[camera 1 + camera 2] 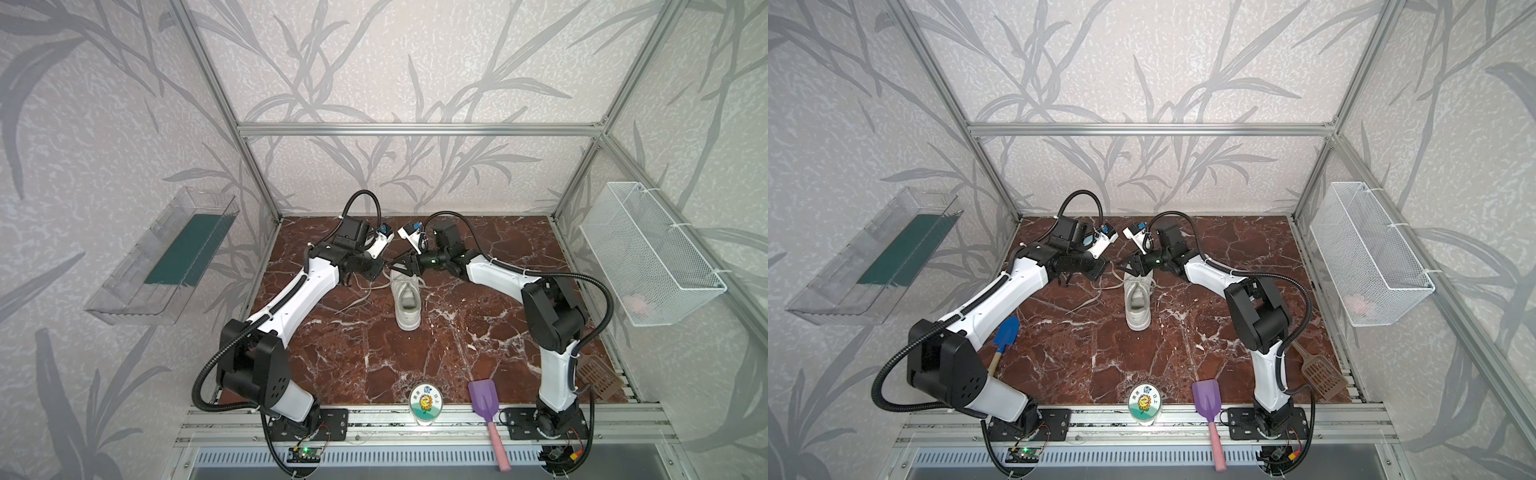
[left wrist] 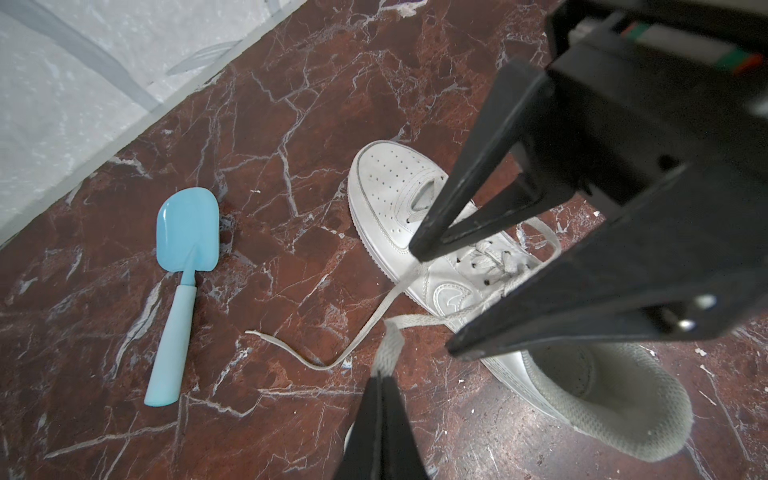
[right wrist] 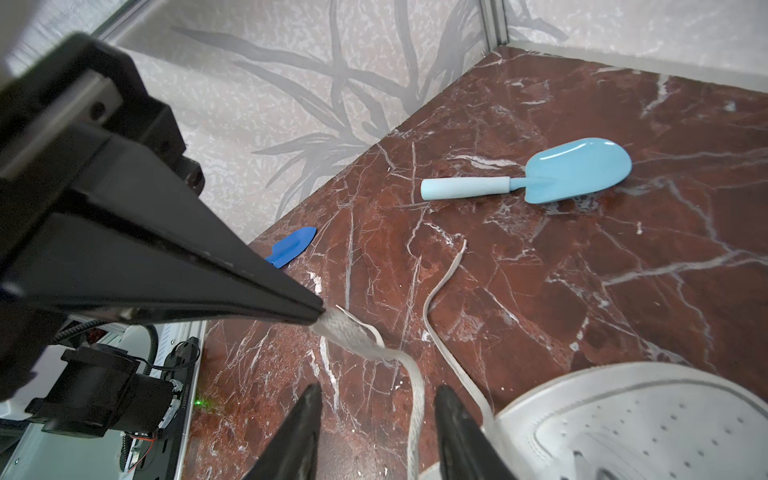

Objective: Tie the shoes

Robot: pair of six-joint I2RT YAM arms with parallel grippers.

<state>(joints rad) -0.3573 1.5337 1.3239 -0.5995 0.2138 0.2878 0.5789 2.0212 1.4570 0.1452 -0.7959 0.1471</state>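
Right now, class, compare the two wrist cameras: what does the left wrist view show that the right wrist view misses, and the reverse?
Only the left wrist view shows the grey-lined opening and side logo of the sneaker. Only the right wrist view shows the dark blue shovel. Both share the sneaker's perforated toe, the light blue shovel and the left pincer shut on a white lace.

Swoosh mark embossed on side panel of white low-top leather sneaker (image 2: pixel 451 297); I read no lettering there. Round pale jar with sunflower sticker lid (image 1: pixel 426 405), in front of sneaker's heel: "日上" right of flower; green characters left illegible.
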